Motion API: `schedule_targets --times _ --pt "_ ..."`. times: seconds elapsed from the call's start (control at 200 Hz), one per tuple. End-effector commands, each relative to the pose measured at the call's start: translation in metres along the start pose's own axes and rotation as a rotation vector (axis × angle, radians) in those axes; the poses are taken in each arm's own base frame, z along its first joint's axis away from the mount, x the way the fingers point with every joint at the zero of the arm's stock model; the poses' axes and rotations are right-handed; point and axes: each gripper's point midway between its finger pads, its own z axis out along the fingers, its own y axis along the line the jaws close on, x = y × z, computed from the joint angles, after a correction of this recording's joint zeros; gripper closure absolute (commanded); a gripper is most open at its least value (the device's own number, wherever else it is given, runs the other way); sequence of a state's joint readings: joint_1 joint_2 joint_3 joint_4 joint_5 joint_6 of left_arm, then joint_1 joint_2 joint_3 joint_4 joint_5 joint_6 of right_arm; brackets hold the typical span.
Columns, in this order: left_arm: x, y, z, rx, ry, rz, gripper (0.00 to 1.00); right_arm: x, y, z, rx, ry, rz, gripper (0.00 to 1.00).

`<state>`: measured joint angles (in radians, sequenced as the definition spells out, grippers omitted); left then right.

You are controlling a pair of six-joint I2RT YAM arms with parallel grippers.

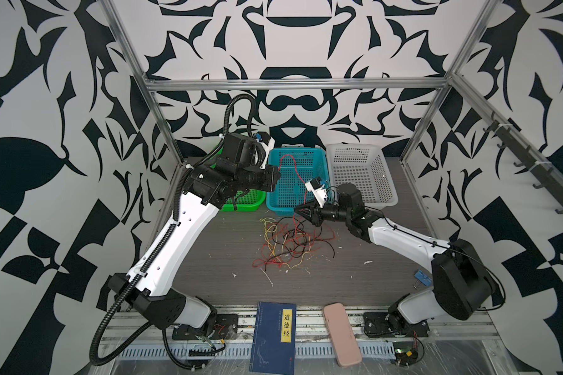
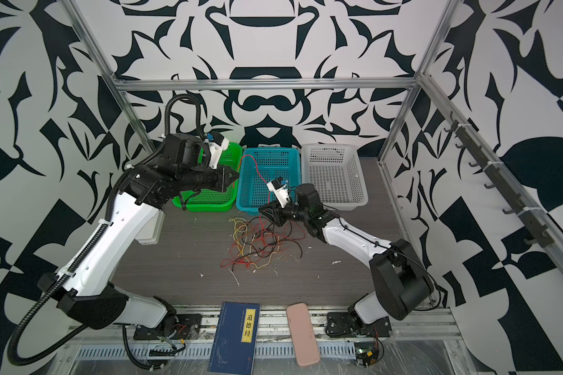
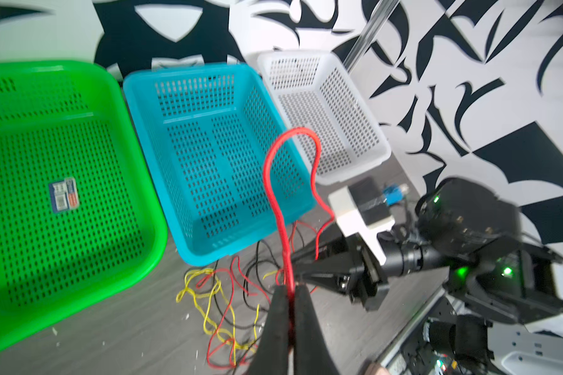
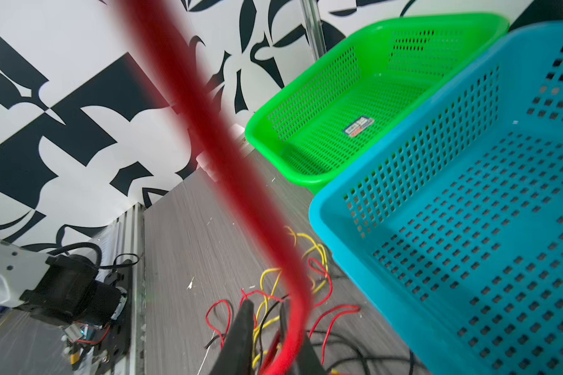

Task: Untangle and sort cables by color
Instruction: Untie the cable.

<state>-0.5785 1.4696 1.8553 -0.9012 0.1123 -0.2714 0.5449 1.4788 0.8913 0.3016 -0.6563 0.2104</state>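
Nothing is sorted yet: green basket [image 1: 247, 206], blue basket [image 1: 298, 150] and white basket [image 1: 355, 146] hold no cables. Our left gripper [image 3: 291, 289] pinches one red cable [image 3: 273, 181] — our right gripper [image 1: 298, 211] straddles it, grip unclear. The tangle [image 1: 290, 243] lies at six o'clock from the blue basket.

You're getting the red cable [image 4: 208, 123] blurring across the right wrist view, and the left arm [image 1: 189, 224] is hiding much of the green basket [image 1: 252, 200].

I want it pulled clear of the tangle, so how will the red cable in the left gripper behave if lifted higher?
Likely floppy: the red cable curls in a loose loop from the left gripper. Probably very light, being string-thin. It may drag the tangle along, since it runs down into it.
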Motion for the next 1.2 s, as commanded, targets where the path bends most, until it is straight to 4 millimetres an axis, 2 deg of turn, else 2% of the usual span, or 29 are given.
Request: schedule_targets --times 0.0,0.415,0.48,0.54,0.67,0.85,0.995,1.075,1.195 --pt "-0.013 -0.006 -0.008 0.004 -0.022 0.020 1.00 -0.008 0.014 -0.005 -0.041 -0.040 -0.033 0.86" --pt "-0.048 -0.026 -0.021 0.066 -0.086 0.026 1.00 0.016 0.009 0.000 -0.034 -0.014 -0.006 0.89" --pt "-0.052 -0.029 -0.022 0.079 -0.084 0.027 1.00 0.011 0.011 -0.003 -0.034 -0.048 -0.018 0.83" --pt "-0.053 -0.030 -0.023 0.082 -0.086 0.026 1.00 0.003 0.013 -0.008 -0.022 -0.089 -0.039 0.70" --pt "-0.054 -0.033 -0.028 0.095 -0.095 0.022 1.00 -0.015 0.018 -0.019 0.007 -0.159 -0.116 0.58" --pt "-0.058 -0.040 -0.042 0.120 -0.119 0.023 1.00 -0.043 0.022 -0.026 0.052 -0.174 -0.229 0.54" --pt "-0.056 -0.039 -0.040 0.112 -0.107 0.021 1.00 -0.063 0.028 -0.026 0.048 -0.188 -0.270 0.52" --pt "-0.056 -0.040 -0.040 0.121 -0.102 0.020 1.00 -0.064 0.024 -0.021 0.056 -0.176 -0.282 0.50" --pt "-0.060 -0.046 -0.047 0.149 -0.120 0.015 1.00 -0.056 0.007 -0.007 0.081 -0.155 -0.278 0.49"
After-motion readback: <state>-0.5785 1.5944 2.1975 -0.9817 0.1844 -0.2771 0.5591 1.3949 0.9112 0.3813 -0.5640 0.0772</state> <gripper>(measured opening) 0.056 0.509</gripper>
